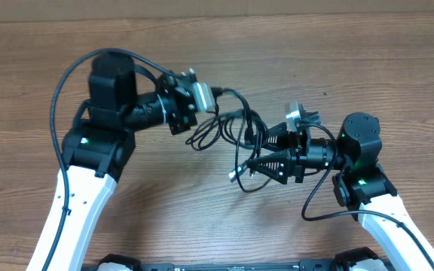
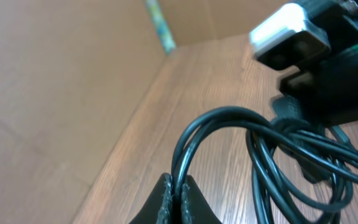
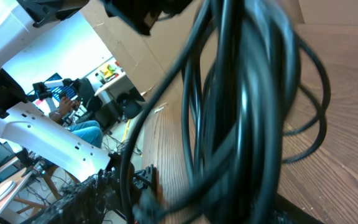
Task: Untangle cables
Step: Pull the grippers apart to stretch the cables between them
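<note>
Where the left gripper (image 2: 176, 200) pinched shut on one strand, the cables (image 1: 248, 132) hung in a loose tangle over the table (image 1: 368, 60) between the arms, running down-right toward the right gripper (image 1: 253, 166). Its fingers stood apart around the bundle, a silvery tip (image 1: 233, 175) pointing lower left.

Two thin black cables (image 1: 228, 132), smooth and glossy, wound together in one loose bundle near the centre of the overhead view. Several overlapping loops, the widest bulging toward 9 o'clock of the bundle; one strand running out toward 12 o'clock. Silvery tip (image 1: 234, 175) sticking out at about 6 o'clock. Seen close up, strands crossing and lying side by side, not separated.
</note>
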`<state>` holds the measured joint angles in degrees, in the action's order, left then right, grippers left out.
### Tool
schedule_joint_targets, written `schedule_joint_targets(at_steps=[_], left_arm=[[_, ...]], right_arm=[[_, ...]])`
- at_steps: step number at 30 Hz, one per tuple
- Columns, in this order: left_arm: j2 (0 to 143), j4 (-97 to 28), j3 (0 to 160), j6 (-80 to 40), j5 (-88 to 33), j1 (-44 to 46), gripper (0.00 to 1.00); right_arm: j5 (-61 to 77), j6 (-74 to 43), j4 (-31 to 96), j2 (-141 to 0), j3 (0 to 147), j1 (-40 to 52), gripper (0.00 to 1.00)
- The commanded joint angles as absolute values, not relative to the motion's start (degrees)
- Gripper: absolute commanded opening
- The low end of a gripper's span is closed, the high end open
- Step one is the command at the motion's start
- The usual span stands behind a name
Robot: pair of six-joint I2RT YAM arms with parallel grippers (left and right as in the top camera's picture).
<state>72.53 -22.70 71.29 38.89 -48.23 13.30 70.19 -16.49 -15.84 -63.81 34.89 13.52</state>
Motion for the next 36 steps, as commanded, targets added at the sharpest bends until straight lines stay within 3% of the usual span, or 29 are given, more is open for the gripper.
schedule_joint_targets(at_steps=[1,8,15,25,32,36], left_arm=[[71.11,-21.39,71.85,28.82,-49.82,11.75,0.04],[71.11,-21.10,71.85,27.00,-51.29,11.57,0.04],[71.11,-21.10,71.85,31.75,-66.65,11.57,0.04],[71.09,-20.58,71.85,31.44,-68.75,10.72,0.04],[71.11,-15.29,71.85,31.27,-84.18,10.72,0.04],[71.11,-14.76,71.85,31.27,-85.56,10.46,0.04]], right_arm=[[70.57,-16.49,-15.94,-63.46,35.33,13.37,0.66],[70.54,-16.49,-15.92,-63.46,35.33,13.37,0.64],[60.99,-16.29,-16.23,-63.46,35.33,13.30,0.76],[59.57,-16.51,-19.33,-63.46,35.33,8.16,0.77],[55.00,-16.51,-15.46,-63.46,35.33,7.57,0.79],[54.65,-16.49,-15.07,-63.46,35.33,7.57,0.80]])
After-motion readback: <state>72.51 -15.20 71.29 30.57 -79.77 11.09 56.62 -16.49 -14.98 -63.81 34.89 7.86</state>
